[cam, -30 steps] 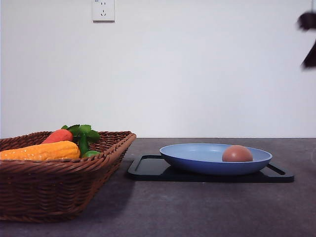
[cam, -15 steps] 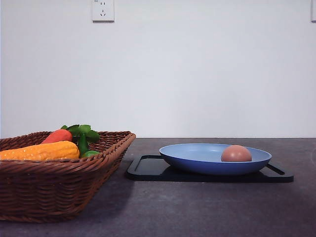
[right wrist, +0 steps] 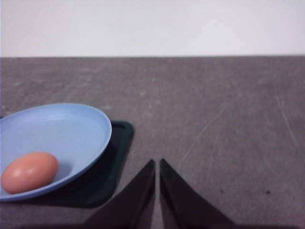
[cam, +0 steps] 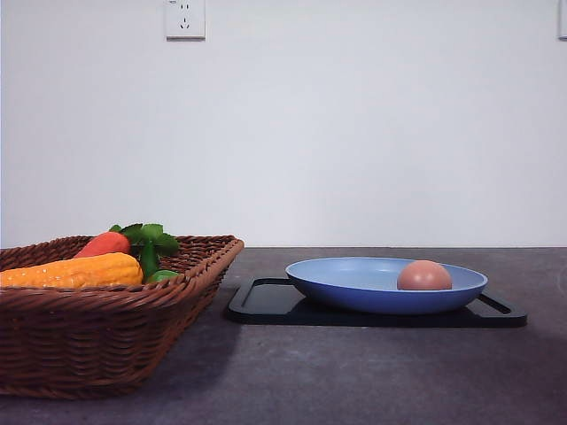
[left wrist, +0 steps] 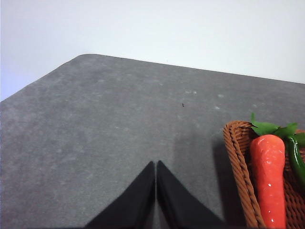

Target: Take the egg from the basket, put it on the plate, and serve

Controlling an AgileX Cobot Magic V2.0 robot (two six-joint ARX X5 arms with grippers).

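From the front we see the egg (cam: pixel 424 275) lying in the plate (cam: pixel 354 282) on the tray (cam: pixel 266 305), beside the basket (cam: pixel 97 341); at the left wrist, the left gripper (left wrist: pixel 156 164) is closed, empty, near the carrot (left wrist: pixel 268 179); at the right wrist, the right gripper (right wrist: pixel 157 163) is likewise closed; a jolt while serving could roll the egg off.

Dark grey table (cam: pixel 372 381) carries the wicker basket (cam: pixel 97 341) and a black tray (cam: pixel 266 304), apparently apart.

Egg (right wrist: pixel 29 171) resting in plate (right wrist: pixel 71 129), plate on black tray (right wrist: pixel 112 167), right gripper (right wrist: pixel 157 164) fingertips together over grey table (right wrist: pixel 214 105)
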